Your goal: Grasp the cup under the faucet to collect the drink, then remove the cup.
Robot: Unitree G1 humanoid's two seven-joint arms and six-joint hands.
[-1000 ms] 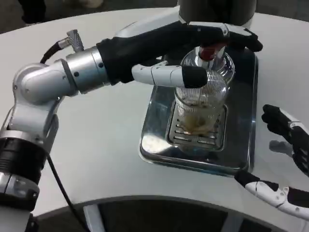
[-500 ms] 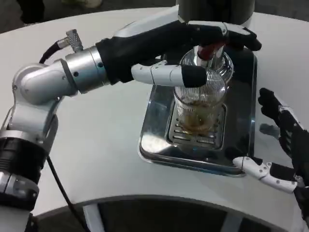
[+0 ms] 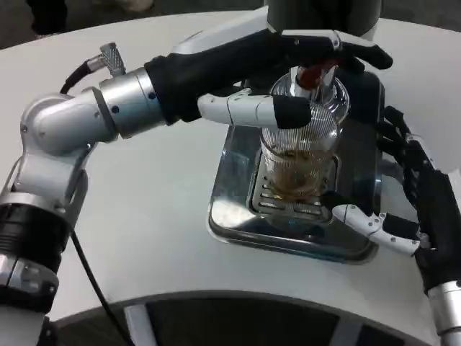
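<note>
A clear ribbed glass cup [image 3: 297,157] stands on the grate of a steel drip tray [image 3: 230,209], under the red-tipped faucet [image 3: 311,75] of the dispenser. Brown drink fills its lower part. My left hand [image 3: 288,79] reaches across from the left; its upper fingers lie on the faucet lever and a lower finger stretches along the cup's rim. Right of the tray, my right hand [image 3: 412,205] is spread, its white thumb over the tray's front right corner, a short gap from the cup, holding nothing.
The dark dispenser body [image 3: 324,13] rises behind the tray at the top. The round white table [image 3: 144,238] ends in a curved front edge low in the picture. My left forearm [image 3: 108,115] crosses the table's left half.
My right hand has come up and leftward from the lower right corner toward the cup. The level of brown drink in the cup has risen. The left hand stays on the faucet.
</note>
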